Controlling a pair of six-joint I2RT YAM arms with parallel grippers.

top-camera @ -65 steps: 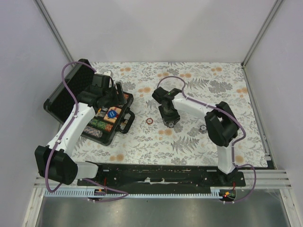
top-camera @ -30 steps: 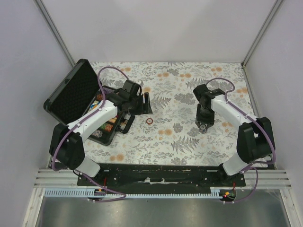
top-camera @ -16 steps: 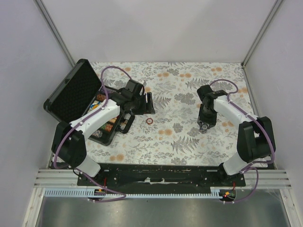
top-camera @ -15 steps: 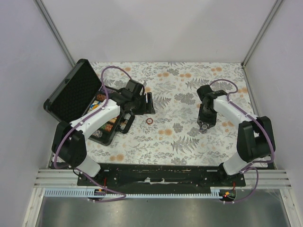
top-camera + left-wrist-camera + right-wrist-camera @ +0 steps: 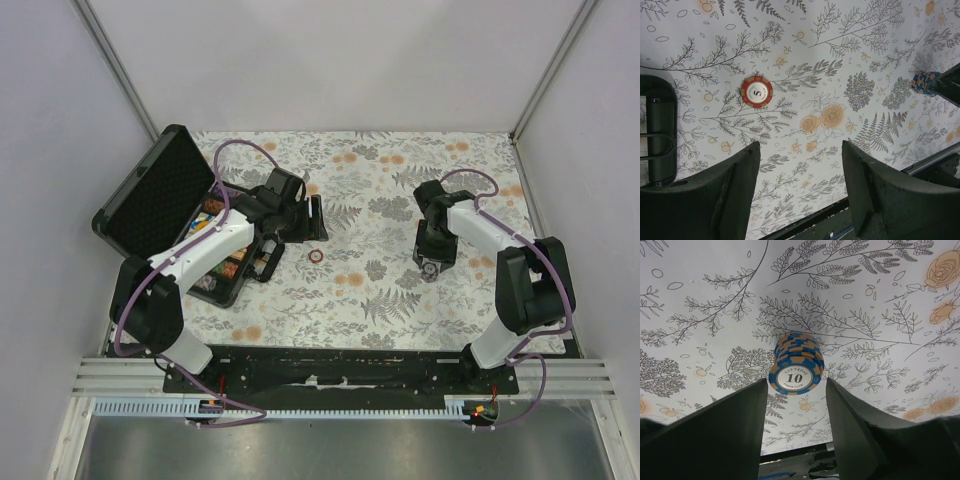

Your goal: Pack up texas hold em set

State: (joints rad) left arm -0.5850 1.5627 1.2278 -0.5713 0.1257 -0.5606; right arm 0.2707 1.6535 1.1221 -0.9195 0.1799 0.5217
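**Poker set pack-up: two lots of chips out on the surface**

The black case (image 5: 150, 205) sits at the far left of the flowery surface (image 5: 400, 300) with its lid tipped back and open. The left arm covers most of the tray, but you can see bits of striped chips and something orange in there.

Outside the case there's a single red chip (image 5: 756, 91) marked 5. It lies flat on the surface just to the right of the case, about mid-table in the overhead view (image 5: 316, 256). Well off to the right is a little stack of blue chips (image 5: 796, 369) with a 10 on the top one.

The left end effector (image 5: 800, 155) is spread wide with nothing in it. It hangs over the surface right beside the case, and the red chip is a bit ahead of its fingers.

The right end effector (image 5: 796, 390) is straight over the blue stack and only narrowly parted, with one finger either side of the stack and very close in. Honestly can't tell if the fingers are actually touching the chips. The stack looks to be sitting on the surface.
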